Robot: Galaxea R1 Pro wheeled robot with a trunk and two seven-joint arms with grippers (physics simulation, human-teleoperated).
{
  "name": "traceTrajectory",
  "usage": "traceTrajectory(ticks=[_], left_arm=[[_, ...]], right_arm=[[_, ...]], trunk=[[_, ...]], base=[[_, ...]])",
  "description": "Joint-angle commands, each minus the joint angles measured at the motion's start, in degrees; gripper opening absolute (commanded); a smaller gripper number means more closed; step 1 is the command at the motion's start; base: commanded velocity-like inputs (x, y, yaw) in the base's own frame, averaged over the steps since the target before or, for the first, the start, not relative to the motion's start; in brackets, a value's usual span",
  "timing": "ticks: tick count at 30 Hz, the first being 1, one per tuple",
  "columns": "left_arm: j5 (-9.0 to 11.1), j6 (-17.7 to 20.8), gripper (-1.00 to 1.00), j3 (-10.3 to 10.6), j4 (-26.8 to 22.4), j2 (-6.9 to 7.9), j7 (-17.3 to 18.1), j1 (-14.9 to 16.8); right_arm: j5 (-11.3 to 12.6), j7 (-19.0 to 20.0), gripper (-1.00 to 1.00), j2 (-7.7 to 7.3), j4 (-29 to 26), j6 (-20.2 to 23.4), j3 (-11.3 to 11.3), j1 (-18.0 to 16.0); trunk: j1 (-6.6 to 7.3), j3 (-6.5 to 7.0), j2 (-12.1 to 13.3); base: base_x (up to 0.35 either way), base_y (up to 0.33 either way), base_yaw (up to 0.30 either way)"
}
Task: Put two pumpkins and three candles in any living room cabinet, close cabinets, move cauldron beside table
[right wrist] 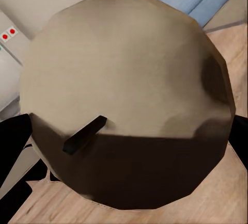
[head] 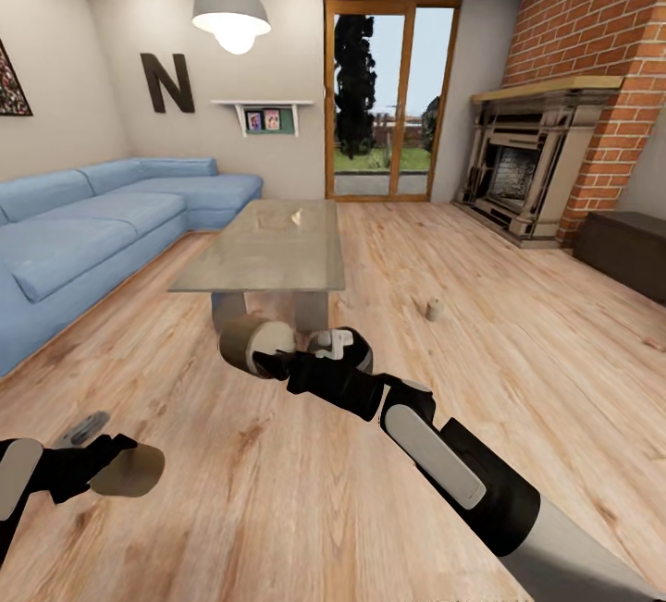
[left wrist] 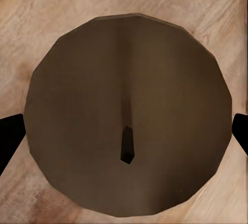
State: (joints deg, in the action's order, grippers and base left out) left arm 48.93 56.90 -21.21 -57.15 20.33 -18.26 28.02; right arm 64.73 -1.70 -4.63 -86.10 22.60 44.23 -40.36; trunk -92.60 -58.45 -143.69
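We held one candle (head: pixel 129 471) pinched in the left gripper (head: pixel 109 465), another (head: pixel 248 344) in the right gripper (head: pixel 268 360). Both looked light, stiff, probably smooth; side grips suited them. A third candle (head: pixel 434 309) lay on the floor (head: pixel 518 371) beyond, right of the table (head: pixel 264 246).

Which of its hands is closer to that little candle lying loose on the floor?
The right. The right gripper is beside the coffee table, left of the floor candle; the left gripper hangs much farther back.
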Motion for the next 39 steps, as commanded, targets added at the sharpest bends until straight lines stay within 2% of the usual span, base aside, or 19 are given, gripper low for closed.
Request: traceTrajectory(ticks=[1,25,39], left_arm=[[0.78,0.14,-1.00,-0.06,-0.07,-0.01,-0.55,0.02],[0.80,0.14,-1.00,0.20,-0.07,-0.05,-0.55,0.02],[0.82,0.14,-1.00,0.15,-0.07,-0.04,-0.55,0.02]], right_arm=[[0.40,-0.15,-1.00,-0.02,-0.03,0.08,0.07,-0.07],[0.33,-0.23,-1.00,-0.02,-0.03,0.08,0.07,-0.07],[0.32,-0.23,-1.00,-0.02,-0.12,0.09,0.07,-0.07]], trunk=[[0.01,0.00,-0.02],[0.01,1.32,-0.02],[0.01,2.09,-0.02]], base=[[0.000,0.021,-0.250],[-0.001,0.001,-0.250],[-0.157,-0.032,-0.250]])
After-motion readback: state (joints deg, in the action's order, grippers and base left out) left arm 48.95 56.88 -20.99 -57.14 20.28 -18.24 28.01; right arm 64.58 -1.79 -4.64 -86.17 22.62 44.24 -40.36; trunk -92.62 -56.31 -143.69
